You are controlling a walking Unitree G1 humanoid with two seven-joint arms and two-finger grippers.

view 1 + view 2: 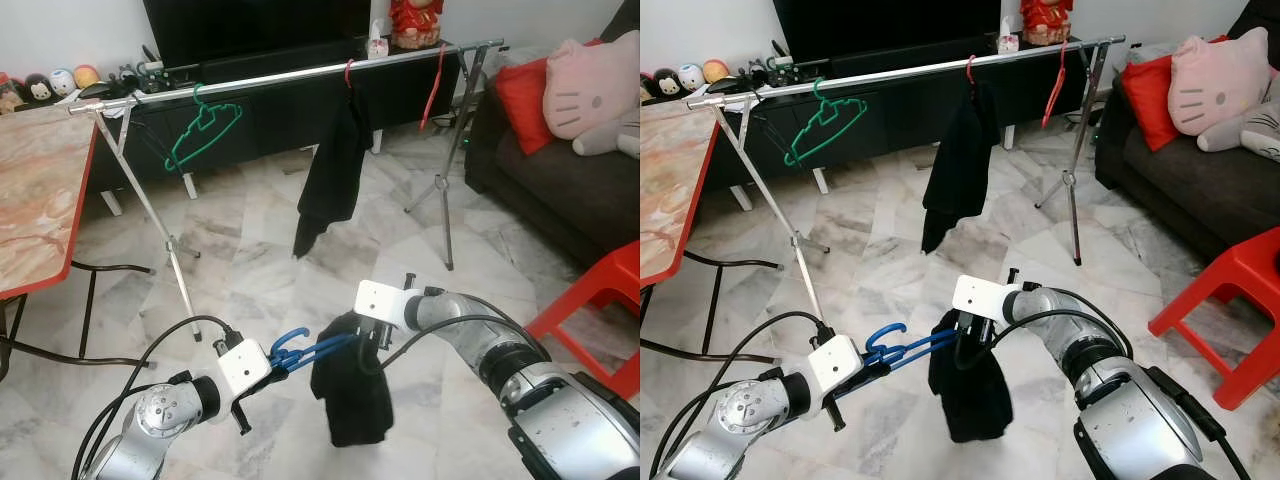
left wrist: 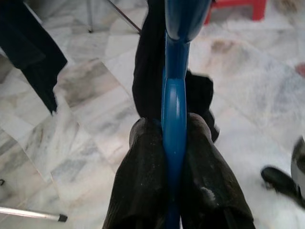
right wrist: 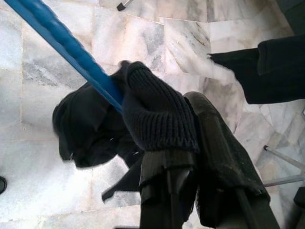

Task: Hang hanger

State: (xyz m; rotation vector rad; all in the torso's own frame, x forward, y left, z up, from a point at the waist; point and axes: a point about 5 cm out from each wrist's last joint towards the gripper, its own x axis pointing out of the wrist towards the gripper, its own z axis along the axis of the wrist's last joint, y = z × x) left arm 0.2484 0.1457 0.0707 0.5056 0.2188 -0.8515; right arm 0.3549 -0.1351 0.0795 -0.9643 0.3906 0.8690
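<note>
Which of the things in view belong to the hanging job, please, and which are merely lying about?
Job: blue hanger in left gripper; black garment on it, held by right gripper; clothes rail.

Lying about: green hanger, hung black garment, red hanger, sofa, red stool, table.

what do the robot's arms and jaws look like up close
Both arms are silver metal with rounded joints and black bands, and loose black cables loop along each. The left gripper and the right gripper each sit behind a white boxy wrist block. The fingers are long, black and matt, slightly scuffed.
</note>
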